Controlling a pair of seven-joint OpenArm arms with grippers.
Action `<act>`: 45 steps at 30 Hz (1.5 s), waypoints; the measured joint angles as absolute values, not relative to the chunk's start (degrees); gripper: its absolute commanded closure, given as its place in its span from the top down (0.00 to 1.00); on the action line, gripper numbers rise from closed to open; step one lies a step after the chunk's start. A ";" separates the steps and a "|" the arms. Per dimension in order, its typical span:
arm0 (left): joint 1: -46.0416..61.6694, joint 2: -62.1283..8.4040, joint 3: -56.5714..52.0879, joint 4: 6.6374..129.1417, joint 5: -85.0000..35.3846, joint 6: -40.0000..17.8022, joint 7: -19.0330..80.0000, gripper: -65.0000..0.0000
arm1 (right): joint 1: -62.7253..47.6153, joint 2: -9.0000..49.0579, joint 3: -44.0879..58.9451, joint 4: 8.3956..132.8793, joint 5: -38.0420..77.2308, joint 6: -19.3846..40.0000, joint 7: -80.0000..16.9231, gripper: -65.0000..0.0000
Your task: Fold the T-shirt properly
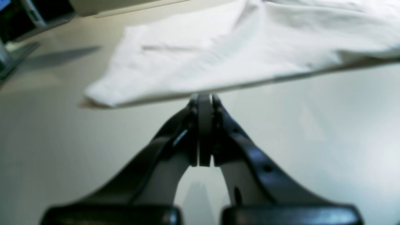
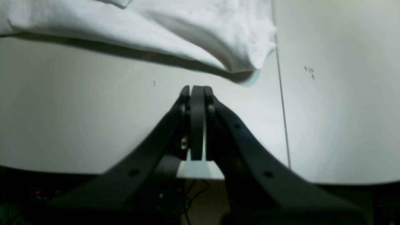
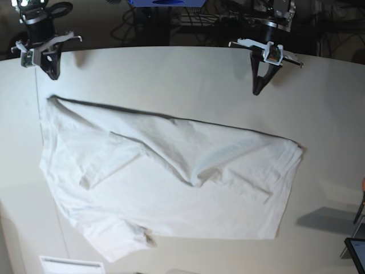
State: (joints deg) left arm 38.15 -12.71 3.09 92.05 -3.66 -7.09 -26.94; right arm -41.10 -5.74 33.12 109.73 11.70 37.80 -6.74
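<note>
The white T-shirt lies spread and wrinkled across the middle of the pale table, with part of it folded over on itself. My left gripper hangs shut and empty above the bare table beyond the shirt's far edge. In the left wrist view its fingertips meet just short of the T-shirt hem. My right gripper is shut and empty near the far left corner of the shirt. In the right wrist view it sits just short of the T-shirt corner.
A thin seam runs across the table beside the shirt's corner. A white slip lies at the near left edge. Dark equipment stands off the table's side, and a dark stand casts a shadow at the right edge.
</note>
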 measured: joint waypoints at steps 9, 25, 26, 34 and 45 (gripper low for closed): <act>40.36 -16.75 11.90 82.48 -3.66 -7.01 -38.02 0.00 | -50.15 -6.46 32.71 109.69 11.70 37.93 -4.12 0.00; 42.11 -14.61 21.12 54.54 -3.92 -2.83 -43.16 0.00 | -45.71 -3.75 19.31 76.14 7.81 37.36 -3.31 0.00; 39.99 -13.61 21.19 49.39 -3.90 -1.58 -43.92 0.00 | -43.18 -2.90 18.41 71.00 6.98 37.45 -2.94 0.00; 12.75 -4.97 21.28 3.84 -4.32 -0.21 -27.07 0.00 | -16.21 -0.14 12.78 17.98 -7.46 29.41 -1.43 0.00; 4.34 -2.87 20.95 7.29 -4.45 -0.25 -6.17 0.00 | -6.35 -1.85 12.86 3.60 -7.94 3.57 13.32 0.00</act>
State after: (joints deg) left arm 4.34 -2.87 20.95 7.29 -4.45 -0.25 -6.17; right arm -6.35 -1.85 12.86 3.60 -7.94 3.57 13.32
